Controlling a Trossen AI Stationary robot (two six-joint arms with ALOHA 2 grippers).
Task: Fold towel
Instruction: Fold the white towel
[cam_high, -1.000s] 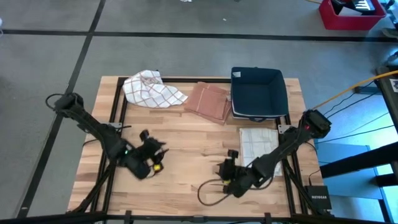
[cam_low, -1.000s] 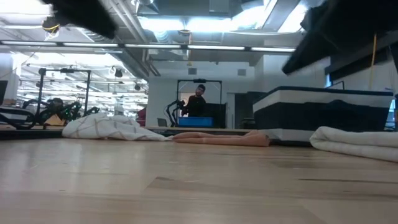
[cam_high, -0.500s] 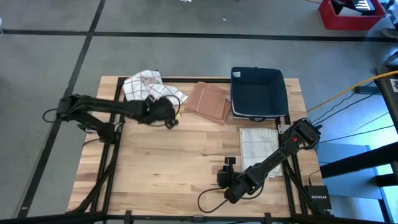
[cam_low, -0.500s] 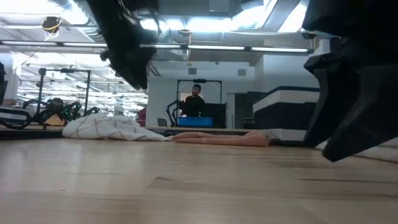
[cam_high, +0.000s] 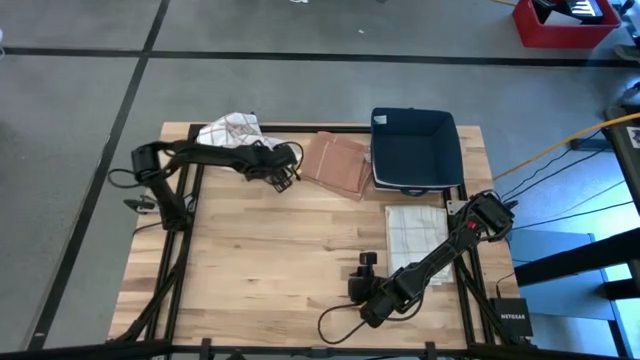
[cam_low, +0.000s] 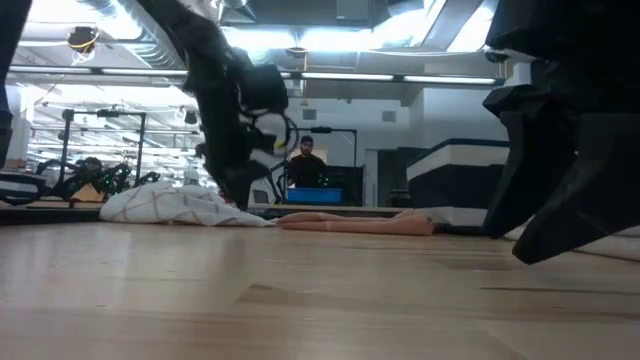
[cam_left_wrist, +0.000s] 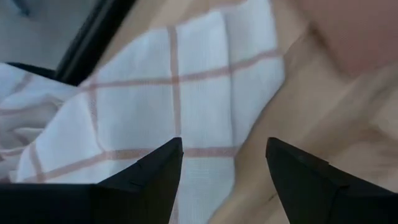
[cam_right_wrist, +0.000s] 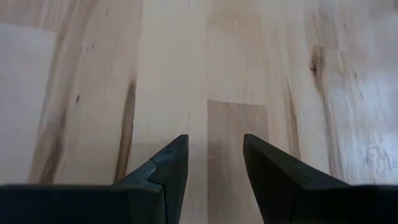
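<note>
A crumpled white towel with red checks (cam_high: 232, 133) lies at the table's far left; in the left wrist view its flat corner (cam_left_wrist: 193, 93) spreads on the wood. My left gripper (cam_high: 287, 174) hangs open just above that corner's right edge, one finger over the cloth, one over bare wood (cam_left_wrist: 224, 155). My right gripper (cam_high: 364, 268) stands open low over bare wood near the front edge (cam_right_wrist: 214, 149), with nothing between its fingers.
A folded brownish cloth (cam_high: 336, 163) lies right of the crumpled towel. A dark blue bin (cam_high: 415, 150) stands at the far right. A folded white checked towel (cam_high: 415, 228) lies in front of it, under my right arm. Bare wood fills the table's middle (cam_high: 290, 240).
My left gripper has swung from the table's near left across to the far edge, sinking and tipping down over the crumpled towel's corner. My right gripper has come down a little toward the table, then kept still. The towels have not moved.
</note>
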